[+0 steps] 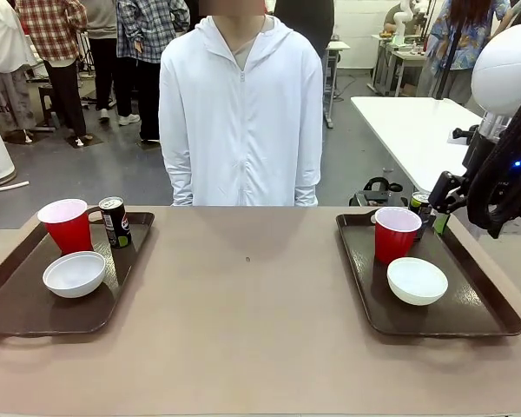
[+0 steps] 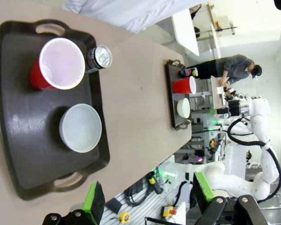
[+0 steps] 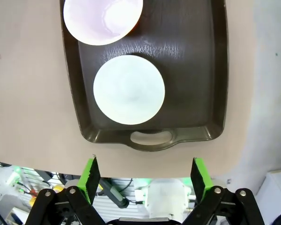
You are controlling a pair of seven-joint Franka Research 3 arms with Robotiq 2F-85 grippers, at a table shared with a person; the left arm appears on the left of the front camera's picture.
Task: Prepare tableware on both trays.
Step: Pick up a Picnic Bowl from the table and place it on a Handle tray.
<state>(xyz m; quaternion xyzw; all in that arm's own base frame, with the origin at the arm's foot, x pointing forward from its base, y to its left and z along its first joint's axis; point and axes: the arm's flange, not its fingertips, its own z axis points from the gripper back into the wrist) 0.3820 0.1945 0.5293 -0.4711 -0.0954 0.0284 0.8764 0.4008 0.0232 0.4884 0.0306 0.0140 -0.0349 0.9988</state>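
Right jaws (image 3: 146, 180) apart, empty; bowl (image 3: 129, 89) on tray (image 3: 196, 65) beyond them.

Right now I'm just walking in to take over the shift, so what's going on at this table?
Nothing is being handled. The left tray holds a red cup, a white bowl and a dark can. The right tray holds its own red cup, bowl and a can behind the cup. The right tool is open and empty near that tray. The left tool is open too. A person stands at the far side.
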